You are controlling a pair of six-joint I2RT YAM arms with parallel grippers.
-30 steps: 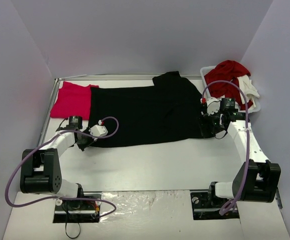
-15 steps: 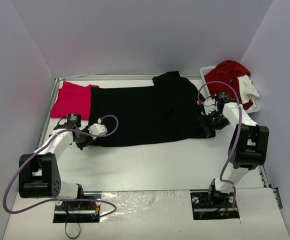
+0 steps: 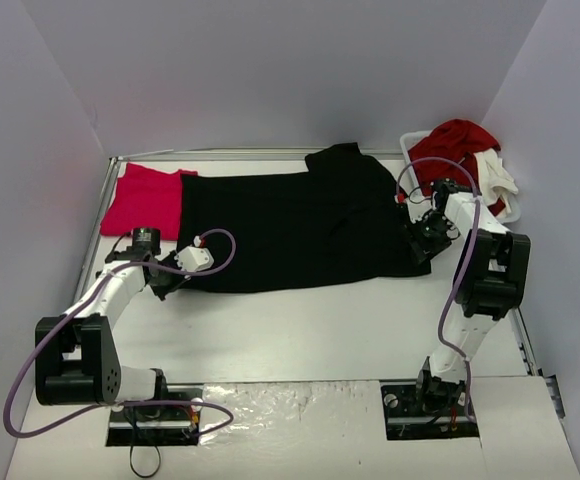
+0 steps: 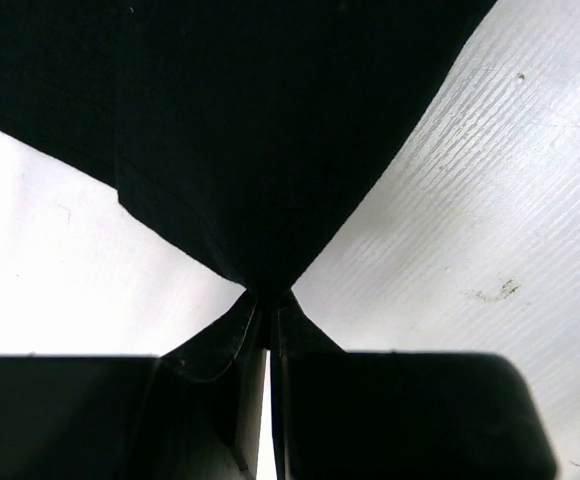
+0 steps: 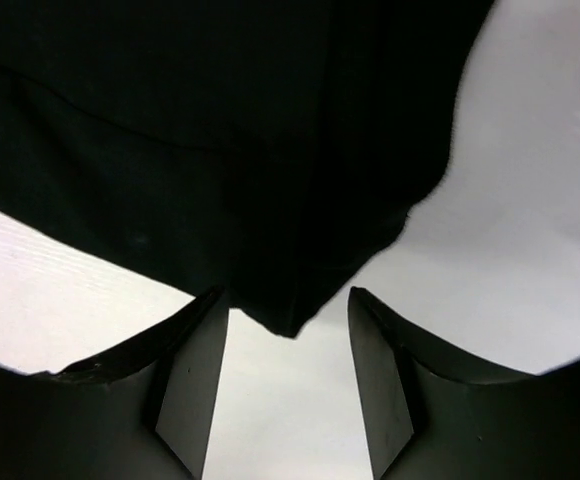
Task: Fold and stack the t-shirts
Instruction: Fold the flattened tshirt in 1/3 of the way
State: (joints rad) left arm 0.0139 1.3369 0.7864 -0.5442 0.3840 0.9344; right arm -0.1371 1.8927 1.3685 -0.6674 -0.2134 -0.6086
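Note:
The black t-shirt (image 3: pixel 290 225) lies spread flat across the table, its left end overlapping the pink-red t-shirt (image 3: pixel 142 198) at the far left. My left gripper (image 3: pixel 170 283) sits at the black shirt's near-left corner. In the left wrist view it (image 4: pixel 267 300) is shut on that pinched corner of black cloth (image 4: pixel 250 130). My right gripper (image 3: pixel 420 245) is at the near-right corner. In the right wrist view it (image 5: pixel 285 295) is open, with the tip of the black cloth (image 5: pixel 220 130) lying between the fingers and touching neither.
A white basket (image 3: pixel 511 214) at the back right holds a red garment (image 3: pixel 455 145) and a white one (image 3: pixel 500 178). Grey walls close in the back and both sides. Purple cables loop off both arms.
My right arm has swung up and back, keeping its gripper at the black shirt's near-right corner, and its jaws are open. The left gripper has kept its hold on the near-left corner.

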